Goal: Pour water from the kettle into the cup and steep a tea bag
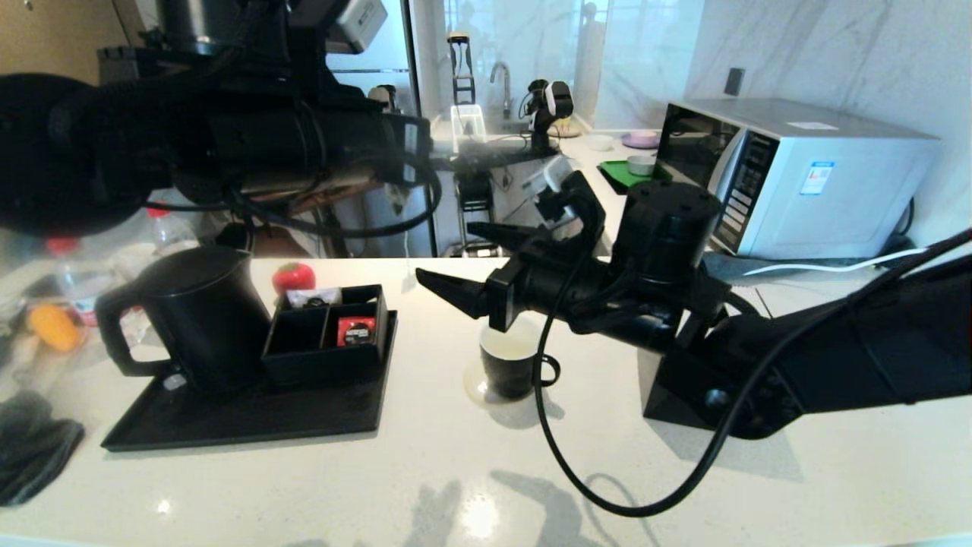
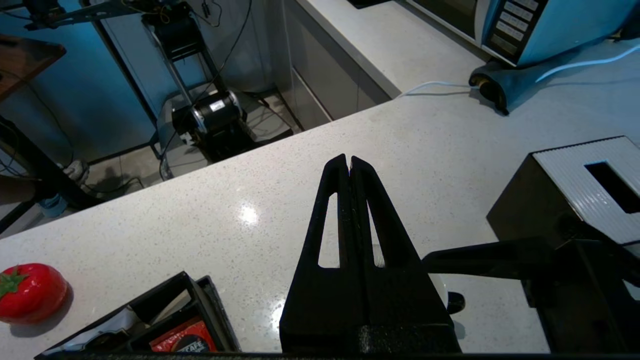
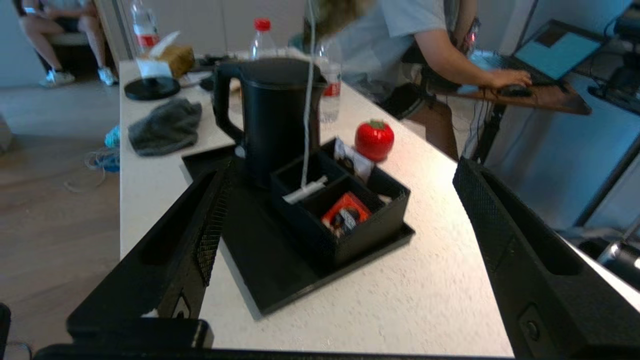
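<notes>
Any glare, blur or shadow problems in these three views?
Head view: glare patches on the near counter, the right arm's shadow beside the cup, and the left arm looms dark and unfocused. Left wrist view: small glare spot, otherwise sharp. Right wrist view: soft blur over the kettle and background.

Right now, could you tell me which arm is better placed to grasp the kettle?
Probably the right: the right gripper is open over the cup and points at the kettle. The left gripper is shut and raised over the counter. One caveat: the handle faces away, toward the robot's left.
</notes>
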Available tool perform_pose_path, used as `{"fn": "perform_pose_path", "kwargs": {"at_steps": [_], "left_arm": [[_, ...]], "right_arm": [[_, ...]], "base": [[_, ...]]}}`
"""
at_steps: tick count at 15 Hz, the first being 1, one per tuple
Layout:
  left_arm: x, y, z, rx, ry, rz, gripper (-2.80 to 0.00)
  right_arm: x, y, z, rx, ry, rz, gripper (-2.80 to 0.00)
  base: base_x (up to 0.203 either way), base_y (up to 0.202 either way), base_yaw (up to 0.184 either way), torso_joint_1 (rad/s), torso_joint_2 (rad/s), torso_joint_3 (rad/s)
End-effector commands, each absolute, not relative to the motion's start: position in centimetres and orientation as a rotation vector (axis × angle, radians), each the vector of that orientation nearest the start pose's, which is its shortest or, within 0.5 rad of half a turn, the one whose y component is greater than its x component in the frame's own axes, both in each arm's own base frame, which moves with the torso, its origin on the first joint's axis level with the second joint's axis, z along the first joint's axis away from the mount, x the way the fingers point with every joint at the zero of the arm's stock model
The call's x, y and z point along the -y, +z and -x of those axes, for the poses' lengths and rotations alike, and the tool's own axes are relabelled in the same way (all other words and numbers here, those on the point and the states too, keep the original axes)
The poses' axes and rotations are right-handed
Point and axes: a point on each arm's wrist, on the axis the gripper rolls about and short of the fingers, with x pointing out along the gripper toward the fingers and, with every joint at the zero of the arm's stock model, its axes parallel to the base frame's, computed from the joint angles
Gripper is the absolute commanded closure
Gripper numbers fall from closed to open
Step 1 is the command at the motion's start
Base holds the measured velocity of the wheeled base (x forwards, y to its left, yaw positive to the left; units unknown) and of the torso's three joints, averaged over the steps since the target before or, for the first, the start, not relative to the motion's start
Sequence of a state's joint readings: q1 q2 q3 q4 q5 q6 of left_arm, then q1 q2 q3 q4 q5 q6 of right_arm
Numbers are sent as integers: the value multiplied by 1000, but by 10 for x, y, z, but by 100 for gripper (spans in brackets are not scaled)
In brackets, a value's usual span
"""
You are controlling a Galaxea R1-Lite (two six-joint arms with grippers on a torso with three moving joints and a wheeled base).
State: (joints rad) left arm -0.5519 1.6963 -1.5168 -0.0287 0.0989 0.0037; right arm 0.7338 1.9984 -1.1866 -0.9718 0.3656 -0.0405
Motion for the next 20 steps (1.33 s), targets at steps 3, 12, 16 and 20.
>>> {"fn": "perform_pose_path", "kwargs": {"at_steps": [3,12,16,20], "left_arm": [[171,329,-272,-132,-466,-51,0],[169,337,-264,-106,-476,-42,0],[170,340,-260,-98,-488,-40,0],[173,341,-257,-94,-501,-39,0]], "right_arm": [[-292,212,-284,239,1143,-50,-280],[-304,192,-288,263,1159,-104,-280],[-303,174,-287,215,1160,-94,-280],[-305,165,-289,216,1162,-99,-280]], "base": [[0,0,0,0,0,0],[0,0,0,0,0,0],[0,0,0,0,0,0],[0,0,0,0,0,0]]}}
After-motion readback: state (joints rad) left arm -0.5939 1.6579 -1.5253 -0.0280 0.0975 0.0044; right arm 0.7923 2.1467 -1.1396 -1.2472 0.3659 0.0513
